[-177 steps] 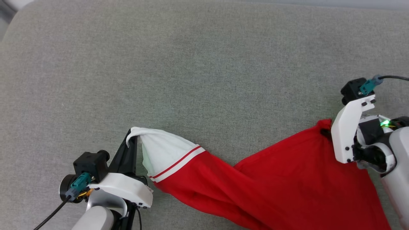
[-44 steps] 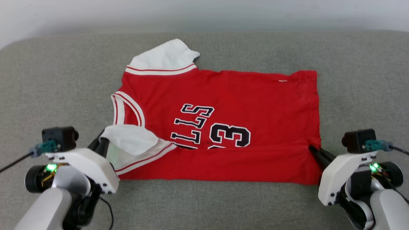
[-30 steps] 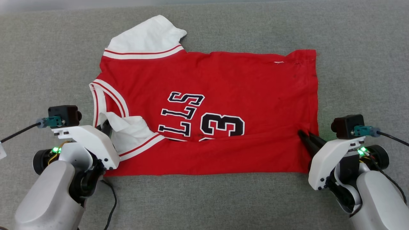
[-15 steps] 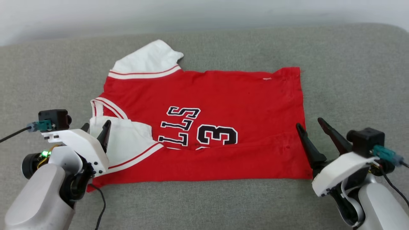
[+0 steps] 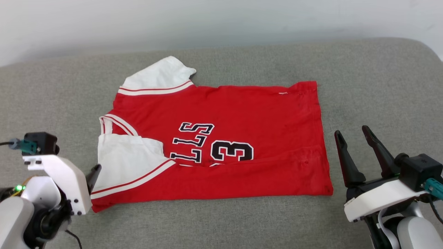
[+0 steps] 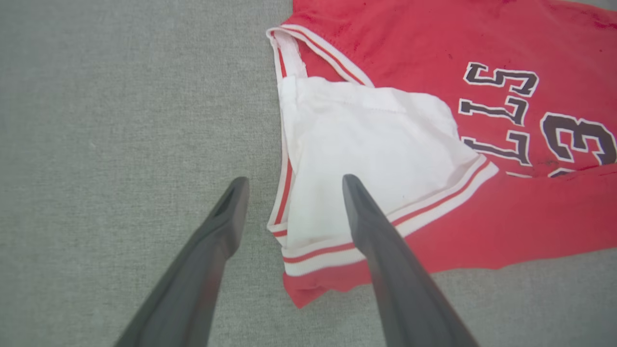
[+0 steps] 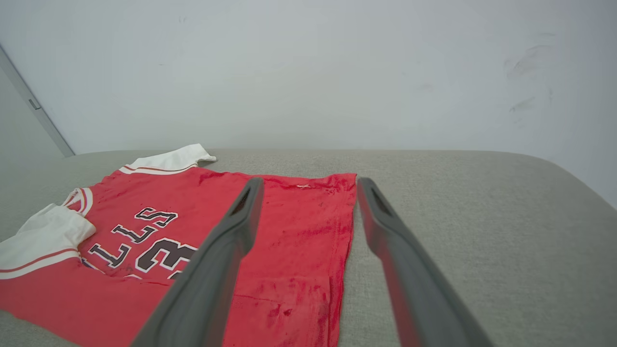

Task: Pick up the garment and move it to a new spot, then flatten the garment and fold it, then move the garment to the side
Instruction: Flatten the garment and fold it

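The garment [image 5: 242,110], a red jersey with white sleeves, lies spread on the grey cushion, collar to the left and hem to the right. Its near long edge is folded up over part of the black lettering. The near white sleeve [image 6: 366,144] lies folded onto the body. My left gripper [image 6: 294,179] is open just above that sleeve's striped cuff, holding nothing; one of its fingers [image 5: 95,173] shows beside the garment's near left corner. My right gripper [image 5: 352,130] stands open just right of the hem [image 7: 344,226], apart from the cloth.
The grey cushion [image 5: 221,221] stretches well beyond the garment on every side. Its rounded far right corner [image 5: 415,48] meets a pale wall [image 5: 207,20] that runs along the back edge.
Both grippers have opened, let go of the garment and drawn back toward me. The near sleeve has settled flat on the body. The head camera has also shifted.
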